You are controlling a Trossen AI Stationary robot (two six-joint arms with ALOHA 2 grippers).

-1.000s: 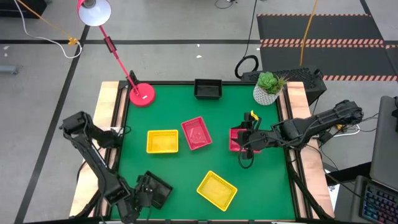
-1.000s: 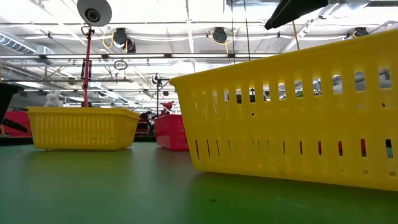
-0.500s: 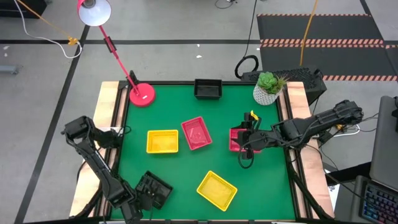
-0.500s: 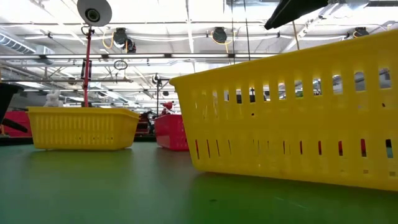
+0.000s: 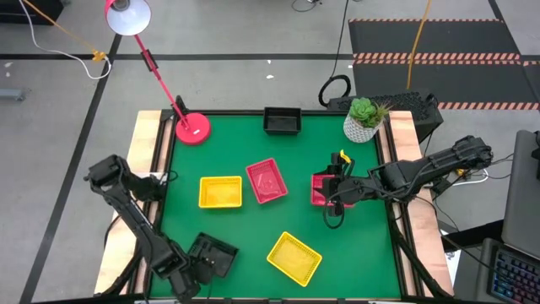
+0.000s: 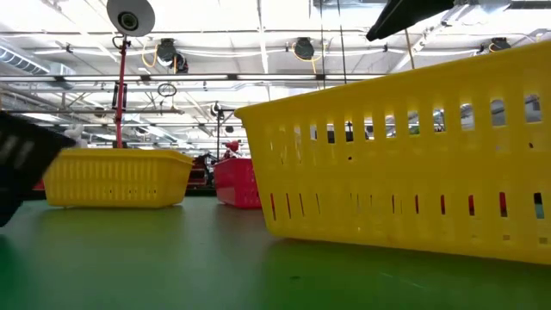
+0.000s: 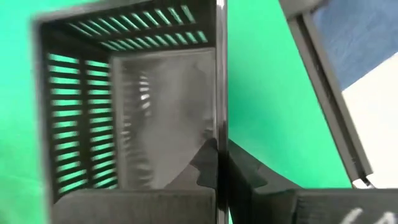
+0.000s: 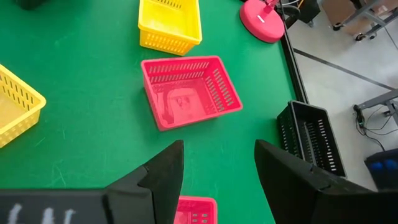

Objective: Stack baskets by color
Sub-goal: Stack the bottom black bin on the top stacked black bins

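Note:
Near the table's near-left corner a black basket (image 5: 213, 256) has my left gripper (image 5: 194, 270) shut on its rim. It shows blurred at the low view's left edge (image 6: 21, 155). My right gripper (image 5: 334, 201) hangs open above a red basket (image 5: 321, 187) at the right, touching nothing. On the green mat rest a second red basket (image 5: 267, 181), two yellow baskets (image 5: 220, 192) (image 5: 294, 257) and another black basket (image 5: 282, 121) at the far edge. My left gripper pinches the upper edge of one side wall (image 7: 218, 124) of the black basket, the wall toward the near-left corner. One finger (image 7: 206, 160) is inside the basket and one (image 7: 242, 169) outside. The fingers come steeply from above. Whether the basket is off the mat cannot be told.
A red desk lamp's base (image 5: 193, 128) stands at the far left corner and a white plant pot (image 5: 363, 127) at the far right. Bare green mat (image 5: 253, 228) lies between the baskets. Wooden table rims (image 5: 148, 169) run along both sides.
My left gripper has shut on the black basket's wall and shifted slightly toward the table's right. The black basket has moved with it and now shows larger and blurred at the low view's left edge. My right arm has kept still.

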